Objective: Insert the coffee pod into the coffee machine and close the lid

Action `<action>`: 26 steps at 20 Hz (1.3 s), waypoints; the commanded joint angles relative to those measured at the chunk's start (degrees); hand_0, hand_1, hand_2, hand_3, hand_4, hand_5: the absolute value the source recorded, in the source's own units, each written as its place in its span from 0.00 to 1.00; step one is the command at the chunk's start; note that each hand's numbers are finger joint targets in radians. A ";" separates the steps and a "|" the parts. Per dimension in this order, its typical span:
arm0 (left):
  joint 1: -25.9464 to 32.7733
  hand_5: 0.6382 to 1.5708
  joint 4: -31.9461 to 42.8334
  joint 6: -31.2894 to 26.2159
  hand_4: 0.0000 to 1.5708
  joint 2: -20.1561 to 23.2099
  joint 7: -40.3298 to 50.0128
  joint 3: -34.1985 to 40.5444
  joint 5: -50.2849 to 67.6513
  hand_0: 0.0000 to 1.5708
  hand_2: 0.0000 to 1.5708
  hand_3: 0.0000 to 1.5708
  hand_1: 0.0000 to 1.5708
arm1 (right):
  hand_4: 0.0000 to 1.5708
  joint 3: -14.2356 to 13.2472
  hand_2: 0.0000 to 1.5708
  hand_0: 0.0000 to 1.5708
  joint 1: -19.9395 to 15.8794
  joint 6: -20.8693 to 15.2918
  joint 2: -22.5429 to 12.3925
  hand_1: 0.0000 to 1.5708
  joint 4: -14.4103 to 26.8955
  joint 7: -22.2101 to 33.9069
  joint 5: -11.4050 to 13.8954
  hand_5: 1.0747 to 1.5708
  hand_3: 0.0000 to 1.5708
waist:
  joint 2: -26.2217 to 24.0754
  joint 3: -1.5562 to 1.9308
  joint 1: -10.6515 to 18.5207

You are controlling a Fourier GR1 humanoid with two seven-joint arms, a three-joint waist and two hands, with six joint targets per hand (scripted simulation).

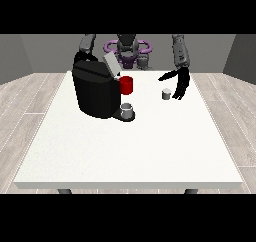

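Front view: my hand at the view's right [181,84] hangs over the table [125,151] with its fingers straight and spread, pointing down, thumb stuck out toward 9 o'clock. It holds nothing. The pod [166,93], a small grey cylinder standing upright, sits on the table just beside those fingers, at about 8 o'clock from my palm and below the thumb, so it lies in the gap the thumb and fingers leave open. I judge this hand is the one to take it: a short drop and a close of the thumb should do.

The machine [96,88] stands well apart from the pod at 9 o'clock, its lid [112,64] tilted up and open, with a red part [126,85] showing at its front and a grey cup [127,111] at its foot.

My other arm at the view's left goes down behind the machine; the hand is hidden, so I cannot tell how its fingers lie.
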 commanded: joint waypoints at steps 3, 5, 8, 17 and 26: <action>-1.39 1.00 6.57 -0.28 0.00 5.38 -5.77 0.83 -3.35 0.39 0.47 0.30 0.39 | 0.27 0.22 0.00 0.00 -1.36 0.40 0.57 0.00 -2.64 2.38 -1.17 1.00 0.00 | 1.77 -0.02 -1.21; -3.37 1.00 5.04 1.99 0.00 0.86 -1.37 -2.55 -6.27 0.40 0.48 0.31 0.40 | 0.30 -1.53 0.00 0.00 -2.89 -0.37 0.73 0.00 3.25 -0.86 -1.04 1.00 0.00 | 1.30 0.01 0.25; -1.04 1.00 7.16 5.53 0.00 1.33 -3.50 -3.81 -9.69 0.36 0.44 0.26 0.36 | 0.30 -1.00 0.00 0.00 0.10 2.01 0.03 0.00 1.09 -1.20 -2.20 1.00 0.00 | 0.93 0.00 -1.62; -8.38 1.00 10.87 11.02 0.18 1.31 -4.45 -2.28 -12.91 0.44 0.54 0.41 0.44 | 0.32 -1.15 0.00 0.00 -4.48 -0.65 1.10 0.00 1.97 0.05 -0.97 1.00 0.00 | 2.71 0.01 -1.28; -6.13 1.00 16.58 15.68 0.20 3.54 -10.43 -3.98 -18.63 0.57 0.64 0.49 0.57 | 0.27 -1.39 0.00 0.00 -3.22 1.44 -0.24 0.00 -1.15 0.85 -2.38 1.00 0.00 | 3.83 -0.01 -2.41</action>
